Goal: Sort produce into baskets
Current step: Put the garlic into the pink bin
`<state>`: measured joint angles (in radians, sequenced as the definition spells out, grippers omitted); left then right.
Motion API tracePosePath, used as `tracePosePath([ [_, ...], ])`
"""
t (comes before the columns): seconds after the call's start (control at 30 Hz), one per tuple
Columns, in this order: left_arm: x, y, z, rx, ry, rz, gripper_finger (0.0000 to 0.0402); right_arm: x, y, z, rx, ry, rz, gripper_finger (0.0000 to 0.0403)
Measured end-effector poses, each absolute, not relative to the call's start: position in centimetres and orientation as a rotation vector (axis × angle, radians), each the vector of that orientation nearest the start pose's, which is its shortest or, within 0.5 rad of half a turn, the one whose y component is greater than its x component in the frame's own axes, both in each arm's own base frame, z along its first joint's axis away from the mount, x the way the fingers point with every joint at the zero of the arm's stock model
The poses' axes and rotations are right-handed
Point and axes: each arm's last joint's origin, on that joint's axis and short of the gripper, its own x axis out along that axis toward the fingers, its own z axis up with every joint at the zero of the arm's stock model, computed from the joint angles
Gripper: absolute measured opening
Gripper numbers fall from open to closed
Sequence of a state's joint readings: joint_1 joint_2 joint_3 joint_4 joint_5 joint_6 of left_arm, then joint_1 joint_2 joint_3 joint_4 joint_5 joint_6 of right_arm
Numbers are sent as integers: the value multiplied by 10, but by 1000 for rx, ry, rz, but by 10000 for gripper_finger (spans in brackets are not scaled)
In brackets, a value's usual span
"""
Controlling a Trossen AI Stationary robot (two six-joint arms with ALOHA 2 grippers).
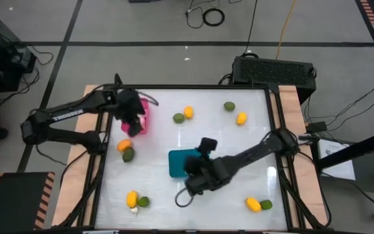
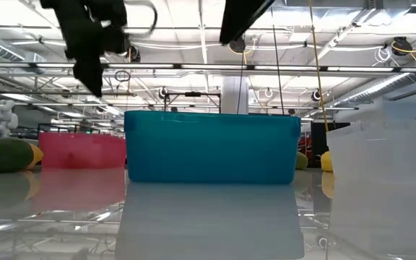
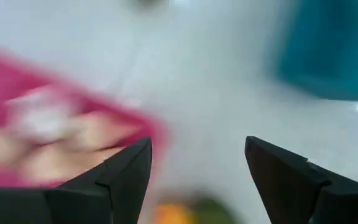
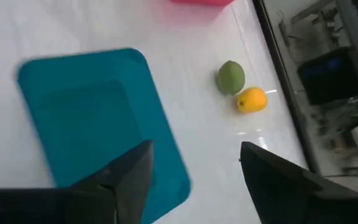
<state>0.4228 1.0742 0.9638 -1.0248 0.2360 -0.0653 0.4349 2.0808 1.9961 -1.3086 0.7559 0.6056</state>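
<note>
My left gripper is open and empty, hovering over the pink basket, which holds pale bulbs. My right gripper is open and empty above the right side of the teal basket. The nearly clear basket shows only in the low view, at the right. Yellow-orange and dark-green fruits lie loose on the white table: one pair is near the pink basket.
More fruit pairs lie at the far middle, far right, near left with a pale bulb and near right. A dark cable loop hangs below the right arm. Wooden rails edge the table.
</note>
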Motion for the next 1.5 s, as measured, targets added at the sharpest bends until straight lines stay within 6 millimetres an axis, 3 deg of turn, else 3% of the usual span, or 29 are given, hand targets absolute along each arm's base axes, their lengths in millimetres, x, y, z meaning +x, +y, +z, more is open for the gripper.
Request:
tracePosePath([
  [0.23, 182, -10, 296, -434, 994, -188, 264, 376, 186, 288, -207, 858, -604, 222],
  [0.5, 190, -117, 290, -285, 968, -540, 264, 380, 191, 287, -201, 788, -622, 219],
  [0.67, 185, -173, 270, -185, 996, -644, 264, 383, 192, 285, -195, 777, -615, 219],
  [0.83, 175, -213, 234, -42, 1129, -686, 264, 385, 194, 285, -177, 760, -610, 219],
  [1.0, 173, -239, 200, 46, 1208, -710, 264, 387, 196, 286, -149, 736, -602, 219],
  [1.13, 174, -248, 185, 139, 1192, -764, 264, 388, 201, 282, -123, 723, -602, 219],
  [1.5, 177, -246, 179, 372, 1101, -761, 264, 391, 215, 271, -113, 713, -572, 219],
])
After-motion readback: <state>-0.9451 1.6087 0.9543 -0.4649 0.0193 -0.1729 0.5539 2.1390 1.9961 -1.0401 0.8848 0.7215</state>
